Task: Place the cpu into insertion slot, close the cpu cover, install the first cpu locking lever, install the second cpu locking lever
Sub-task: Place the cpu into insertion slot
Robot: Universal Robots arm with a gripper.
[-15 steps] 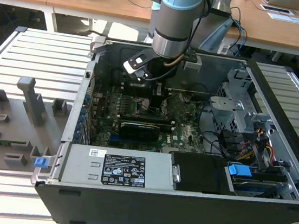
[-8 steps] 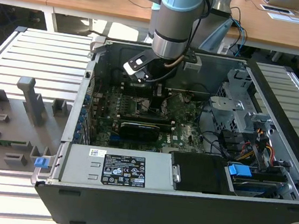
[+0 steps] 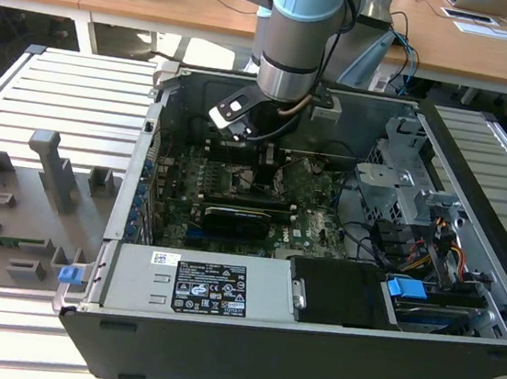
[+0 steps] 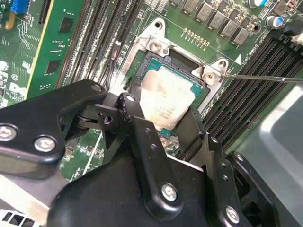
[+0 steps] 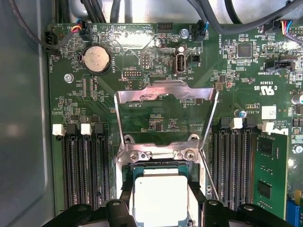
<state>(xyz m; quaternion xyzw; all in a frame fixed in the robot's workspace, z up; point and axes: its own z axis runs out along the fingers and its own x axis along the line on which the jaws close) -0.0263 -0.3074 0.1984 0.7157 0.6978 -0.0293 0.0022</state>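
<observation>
The end effector [image 5: 161,207] grips the cpu [image 5: 160,195] by two opposite edges. The chip sits in the insertion slot [image 4: 182,59] on the motherboard [image 5: 156,42]. The cpu cover [image 5: 165,89] stands flipped up, open.

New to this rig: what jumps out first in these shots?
The silver chip sits in the square socket on the green board, with the pincer right at it. Beside it the metal cover frame stands flipped open. In the exterior view the arm reaches down into the open computer case.
</observation>
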